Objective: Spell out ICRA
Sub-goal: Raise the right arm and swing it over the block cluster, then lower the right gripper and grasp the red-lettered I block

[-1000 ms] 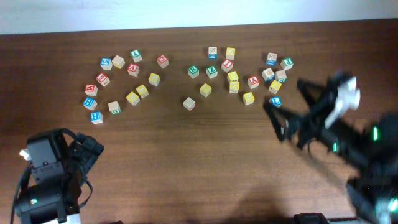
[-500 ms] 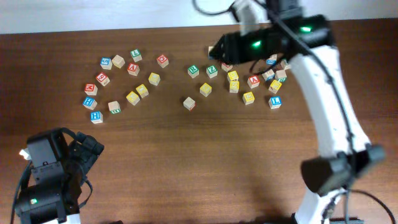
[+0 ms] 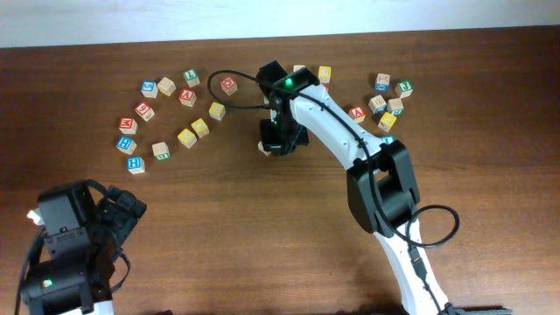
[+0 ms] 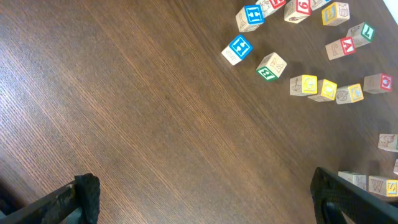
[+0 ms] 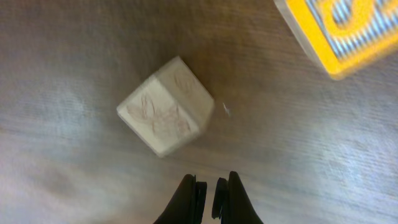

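Observation:
Small pale-wood letter cubes lie scattered across the far half of the table; most letters are too small to read. One red-faced cube [image 3: 186,95] seems to show an A, as it does in the left wrist view [image 4: 347,46]. My right gripper [image 3: 274,143] hangs low over the table centre beside a lone pale cube [image 3: 262,148]. In the right wrist view its jaws [image 5: 208,183] are shut on nothing, and that cube [image 5: 166,106] lies free just ahead of them with a faint red figure. My left gripper [image 4: 205,196] is open over bare wood at the near left [image 3: 114,219].
A left cluster of cubes [image 3: 166,114] and a right cluster [image 3: 385,101] flank the right arm [image 3: 337,131], which covers the middle cubes. A yellow-faced cube [image 5: 339,31] sits close beyond the lone cube. The table's far edge [image 3: 280,39] runs behind the cubes.
My right arm has swung from the right side across the cubes to the table centre, and its gripper went from open to shut. The left arm has not moved.

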Controlling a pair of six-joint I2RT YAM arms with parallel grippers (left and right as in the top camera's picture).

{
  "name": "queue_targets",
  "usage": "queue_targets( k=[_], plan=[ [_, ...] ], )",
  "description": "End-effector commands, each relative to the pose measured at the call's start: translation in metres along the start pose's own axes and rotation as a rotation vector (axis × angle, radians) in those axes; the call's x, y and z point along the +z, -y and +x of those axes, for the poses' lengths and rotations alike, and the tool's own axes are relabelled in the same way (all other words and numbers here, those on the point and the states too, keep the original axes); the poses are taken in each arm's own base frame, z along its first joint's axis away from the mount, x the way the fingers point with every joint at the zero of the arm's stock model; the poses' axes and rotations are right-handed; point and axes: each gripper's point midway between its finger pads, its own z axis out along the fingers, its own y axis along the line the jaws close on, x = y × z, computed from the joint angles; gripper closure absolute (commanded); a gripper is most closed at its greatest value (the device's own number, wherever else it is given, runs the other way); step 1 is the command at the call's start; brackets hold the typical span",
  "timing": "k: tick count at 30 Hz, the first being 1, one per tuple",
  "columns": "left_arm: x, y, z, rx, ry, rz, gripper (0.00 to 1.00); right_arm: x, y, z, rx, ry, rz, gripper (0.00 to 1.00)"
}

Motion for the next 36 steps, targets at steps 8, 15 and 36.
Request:
queue_targets(
  k=[8,15,36],
  plan=[
    [-0.001,0.000,0.000,-0.014,-0.001,0.005,0.01,0.006,-0.043,-0.042,-0.020,0.131,-0.210,0.96],
    [-0.001,0.000,0.000,-0.014,-0.001,0.005,0.01,-0.147,0.053,-0.124,0.169,0.426,-0.243,0.72],
    [-0.001,0.000,0.000,-0.014,-0.001,0.004,0.01,-0.048,0.128,-0.169,0.517,0.551,0.119,0.37]
  ],
)
